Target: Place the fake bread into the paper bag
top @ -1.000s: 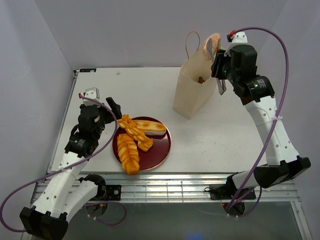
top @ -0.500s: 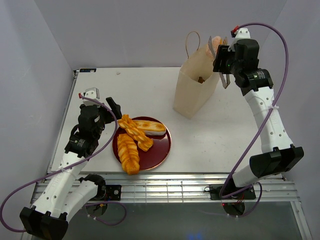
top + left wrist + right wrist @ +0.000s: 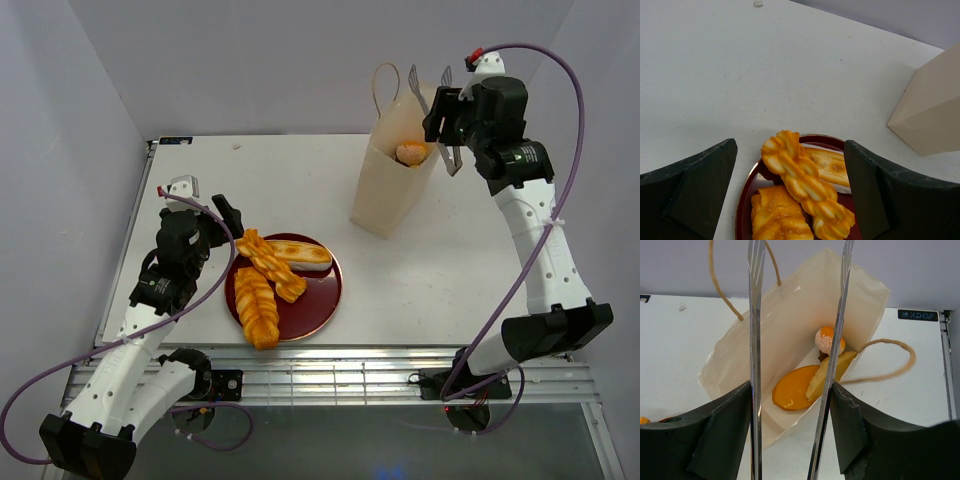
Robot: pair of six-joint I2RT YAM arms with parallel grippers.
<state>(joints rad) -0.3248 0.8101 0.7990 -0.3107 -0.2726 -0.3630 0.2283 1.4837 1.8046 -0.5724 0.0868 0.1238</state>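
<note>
The paper bag (image 3: pixel 383 195) stands at the back right, tilted, mouth open. My right gripper (image 3: pixel 446 122) hovers over its mouth, part open around the metal tongs (image 3: pixel 414 78), whose arms are spread with nothing between them. In the right wrist view the tongs (image 3: pixel 755 340) frame the bag (image 3: pixel 790 315), which holds a round orange bun (image 3: pixel 795 387), a pale piece (image 3: pixel 832 371) and a sugared ball (image 3: pixel 828 340). My left gripper (image 3: pixel 220 226) is open at the left rim of the dark red plate (image 3: pixel 326 298). On the plate lie a braided loaf (image 3: pixel 802 180), a long roll (image 3: pixel 832 165) and another golden loaf (image 3: pixel 777 215).
The bag's loop handles stick up (image 3: pixel 384 82) and out to the side (image 3: pixel 890 360). White walls close in the table at the back and both sides. A metal rail runs along the near edge (image 3: pixel 330 375).
The pinkish-brown pastry held in the tongs above the bag is gone from them; the tongs have spread and an orange piece now shows in the bag's mouth. Left arm unchanged.
</note>
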